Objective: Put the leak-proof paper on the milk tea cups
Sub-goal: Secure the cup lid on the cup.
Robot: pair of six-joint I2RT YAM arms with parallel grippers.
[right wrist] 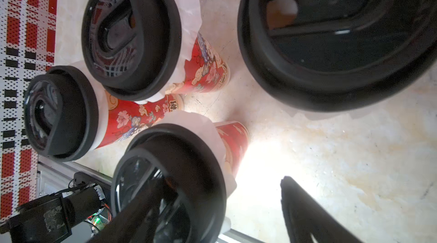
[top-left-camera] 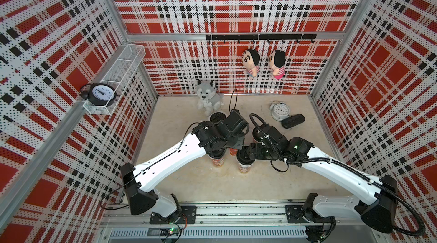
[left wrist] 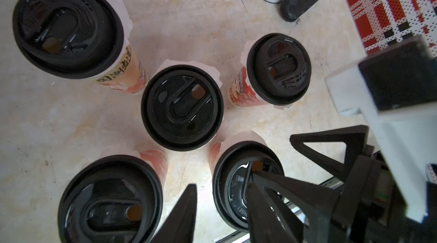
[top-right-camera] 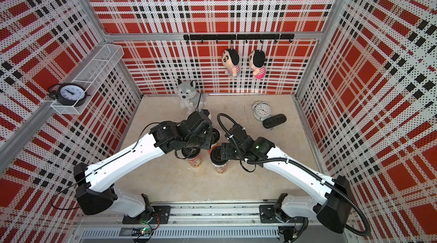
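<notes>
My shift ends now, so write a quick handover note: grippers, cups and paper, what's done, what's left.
Left gripper: open, empty, above the gap between two milk tea cups.
Right gripper: open, straddling the rim of one black lid; contact unclear.
All five cups stand clustered together, each lidded.
Done: leak-proof paper fringes show under the lids, faint on one.
Left: apparently only checking that the lids sit flat, then backing both arms away.

Glossy black plastic lids [left wrist: 182, 108] cap printed paper cups [right wrist: 208, 69] on mottled matt tabletop [left wrist: 189, 17].
</notes>
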